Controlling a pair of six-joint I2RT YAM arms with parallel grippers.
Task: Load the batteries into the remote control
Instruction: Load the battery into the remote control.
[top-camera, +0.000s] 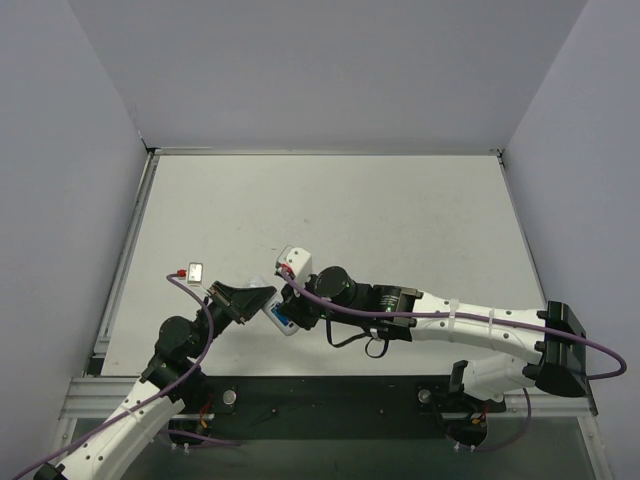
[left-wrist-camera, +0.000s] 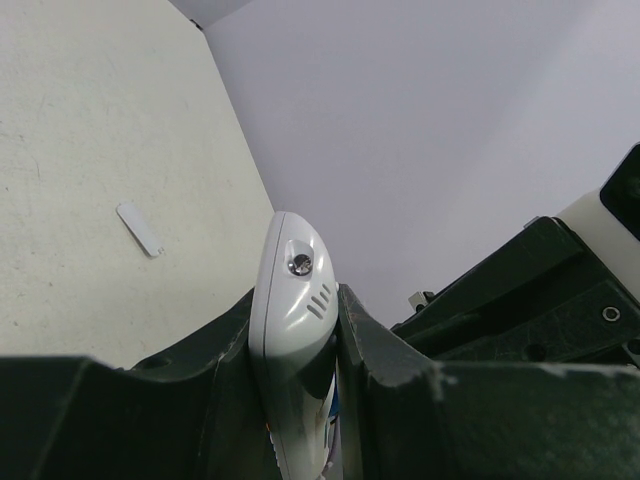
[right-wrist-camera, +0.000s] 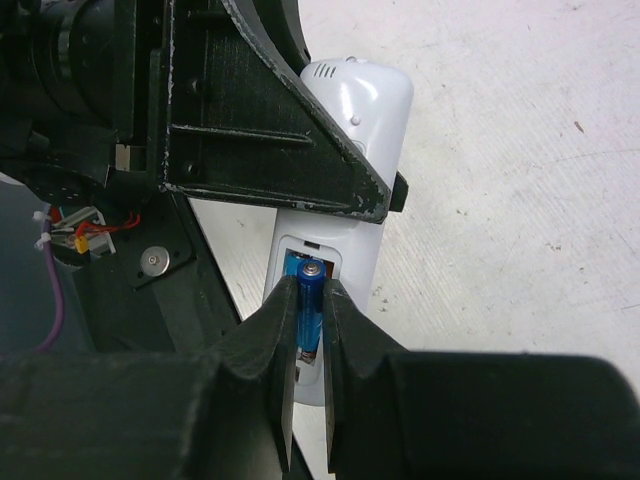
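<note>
White arm links (top-camera: 480, 325), black joints (top-camera: 335, 285), purple cables (right-wrist-camera: 57, 300).

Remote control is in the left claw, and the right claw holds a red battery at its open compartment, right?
No, the battery is blue, not red, as the right wrist view shows. The rest is right: left claw on the remote control, right claw on the battery.
</note>
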